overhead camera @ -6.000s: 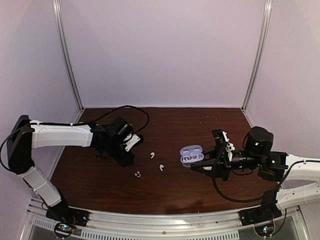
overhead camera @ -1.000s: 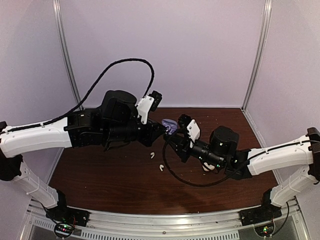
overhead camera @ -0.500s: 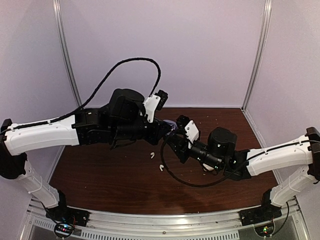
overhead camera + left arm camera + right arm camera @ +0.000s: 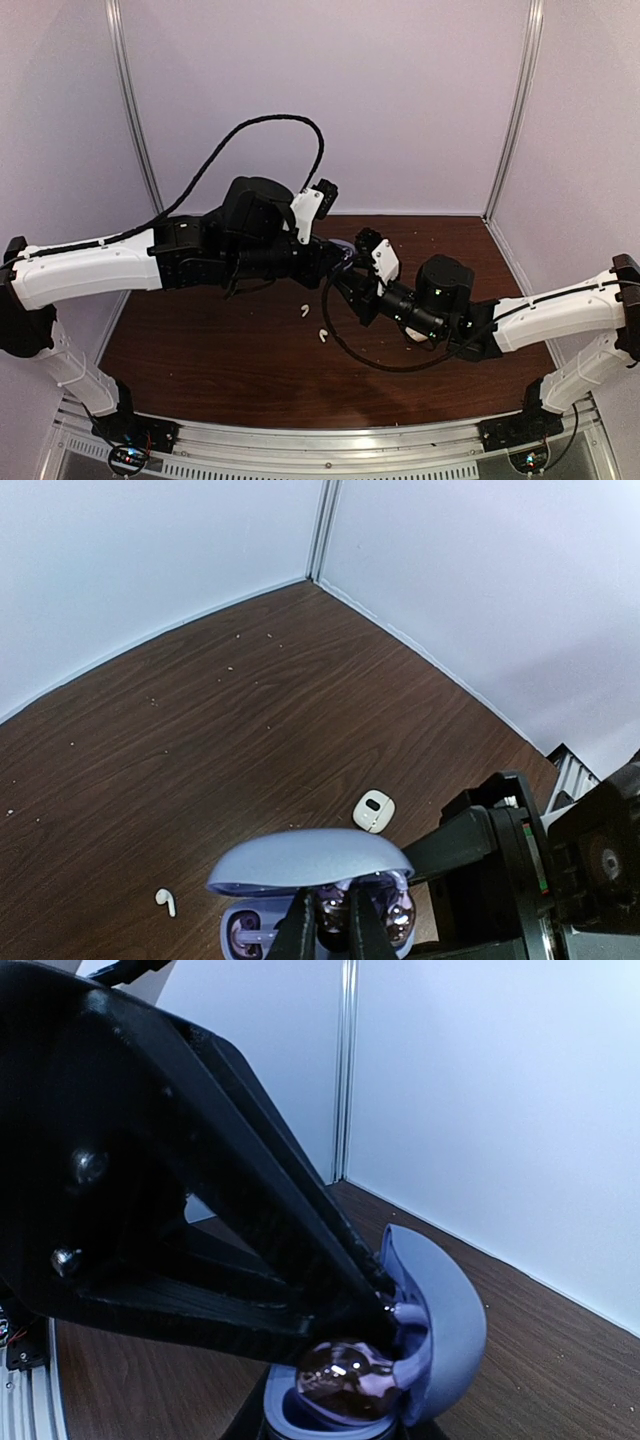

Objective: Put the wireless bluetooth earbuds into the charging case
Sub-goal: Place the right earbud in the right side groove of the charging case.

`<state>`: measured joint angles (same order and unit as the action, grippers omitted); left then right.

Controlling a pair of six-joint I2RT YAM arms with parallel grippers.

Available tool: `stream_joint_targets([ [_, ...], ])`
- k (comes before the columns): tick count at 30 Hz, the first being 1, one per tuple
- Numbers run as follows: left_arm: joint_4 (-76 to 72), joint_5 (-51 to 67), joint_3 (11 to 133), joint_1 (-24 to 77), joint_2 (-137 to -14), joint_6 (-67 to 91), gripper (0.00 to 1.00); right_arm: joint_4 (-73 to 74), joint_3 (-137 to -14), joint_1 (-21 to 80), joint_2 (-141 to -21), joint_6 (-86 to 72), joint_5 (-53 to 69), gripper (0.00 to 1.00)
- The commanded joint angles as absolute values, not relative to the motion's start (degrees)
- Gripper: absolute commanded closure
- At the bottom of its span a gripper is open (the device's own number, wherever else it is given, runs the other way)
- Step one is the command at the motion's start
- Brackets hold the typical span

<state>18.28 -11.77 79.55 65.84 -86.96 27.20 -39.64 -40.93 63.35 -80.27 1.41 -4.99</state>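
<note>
Roughly midway across, nearest the front edge of the table [image 4: 200, 370], two white stemmed earbuds [image 4: 322, 334] lie loose. Farther back, raised above its middle, my right gripper [image 4: 348, 268] clamps the lavender charging case [image 4: 310, 860], lid open. My left gripper [image 4: 328, 912] pinches a glossy purple earbud [image 4: 330, 900] inside it.

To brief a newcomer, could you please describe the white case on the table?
Find the open lilac charging case low in the left wrist view. Beyond its lid, on the table, lies the white case: squarish, one dark oval, unlike the stemmed earbud.
</note>
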Motion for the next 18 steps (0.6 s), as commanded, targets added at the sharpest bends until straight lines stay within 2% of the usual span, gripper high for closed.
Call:
stream_joint_targets([
  [1,20.1,-11.1,80.9,66.1,-87.6,27.3,0.9,-43.9,-40.5,63.7,-77.5,0.0,-5.7,1.0],
  [18,23.1,-10.5,81.1,66.1,-88.0,27.9,0.77,-45.7,-38.9,62.9,-75.8,-2.4,-4.9,1.0],
])
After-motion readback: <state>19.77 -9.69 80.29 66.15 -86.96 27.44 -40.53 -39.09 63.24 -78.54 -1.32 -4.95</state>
